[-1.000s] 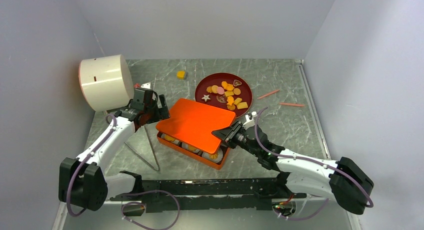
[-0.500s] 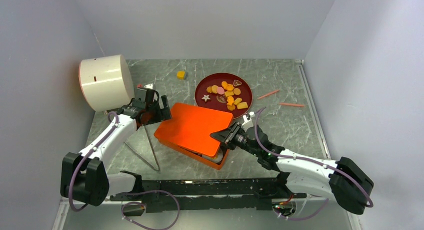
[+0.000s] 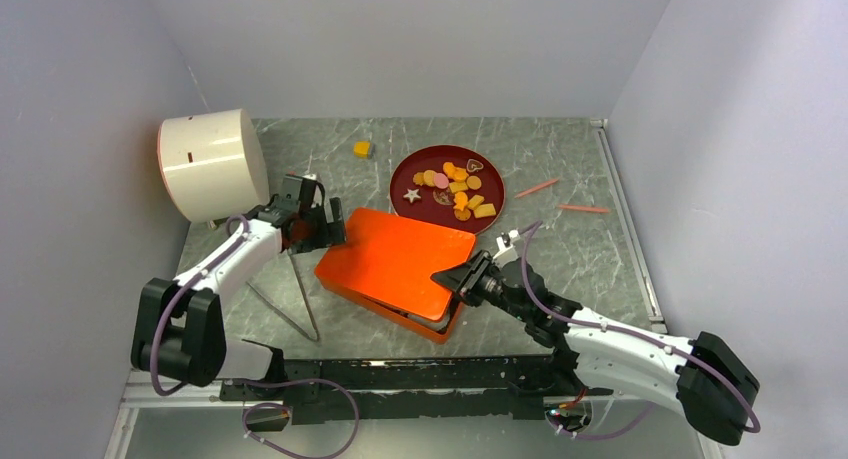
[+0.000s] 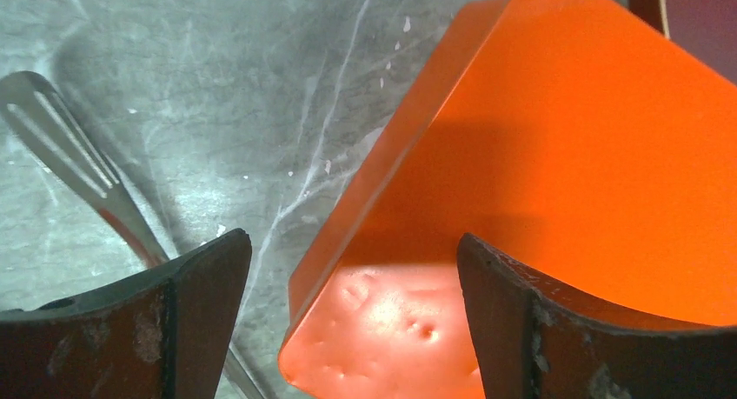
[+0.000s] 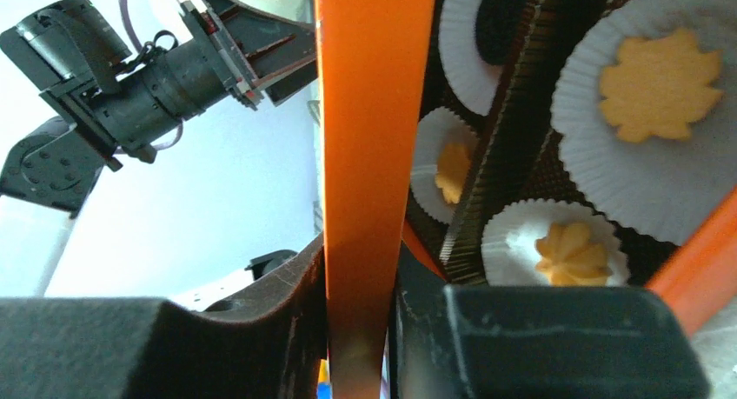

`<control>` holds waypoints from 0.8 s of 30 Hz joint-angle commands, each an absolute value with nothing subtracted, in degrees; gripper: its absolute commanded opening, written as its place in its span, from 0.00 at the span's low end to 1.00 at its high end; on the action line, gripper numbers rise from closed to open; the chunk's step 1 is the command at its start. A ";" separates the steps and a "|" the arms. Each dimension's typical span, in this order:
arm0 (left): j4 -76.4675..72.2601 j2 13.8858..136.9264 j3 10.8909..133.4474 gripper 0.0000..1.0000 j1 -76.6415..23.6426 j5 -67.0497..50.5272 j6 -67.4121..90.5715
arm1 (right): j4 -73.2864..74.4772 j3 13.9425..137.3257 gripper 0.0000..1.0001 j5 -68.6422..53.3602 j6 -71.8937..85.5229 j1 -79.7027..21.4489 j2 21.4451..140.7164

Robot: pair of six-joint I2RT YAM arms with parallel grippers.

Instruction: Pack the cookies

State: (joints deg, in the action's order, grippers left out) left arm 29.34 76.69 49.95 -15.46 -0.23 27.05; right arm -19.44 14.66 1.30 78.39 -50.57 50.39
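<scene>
Pinching lid (image 5: 369, 156), right hand (image 5: 361, 329) beside cookies (image 5: 660, 73)

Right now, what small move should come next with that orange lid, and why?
Probably lower the right gripper until the lid seats on the box: its pinched edge sits raised, cookies showing beneath, while the open left gripper brackets the far corner.

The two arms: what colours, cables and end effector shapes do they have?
The left arm and right arm have white shells with black joints, each trailing a thin purple cable. The left end effector and right end effector are black, with dark scuffed fingers.
</scene>
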 commanded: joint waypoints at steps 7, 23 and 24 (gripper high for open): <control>25.51 80.55 49.56 0.89 -15.42 -9.38 21.87 | -12.05 14.64 0.38 3.89 74.00 -50.76 48.23; 26.62 83.06 50.67 0.86 -16.08 -13.25 17.81 | 12.69 25.38 0.61 6.32 64.81 -50.78 46.08; 26.63 83.06 50.63 0.86 -16.12 -13.51 17.80 | 14.13 26.07 0.62 6.53 64.33 -50.76 45.68</control>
State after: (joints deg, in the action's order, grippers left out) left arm 24.58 82.35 49.98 -15.62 -12.84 20.67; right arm 6.61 20.80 4.08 68.23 -50.57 47.83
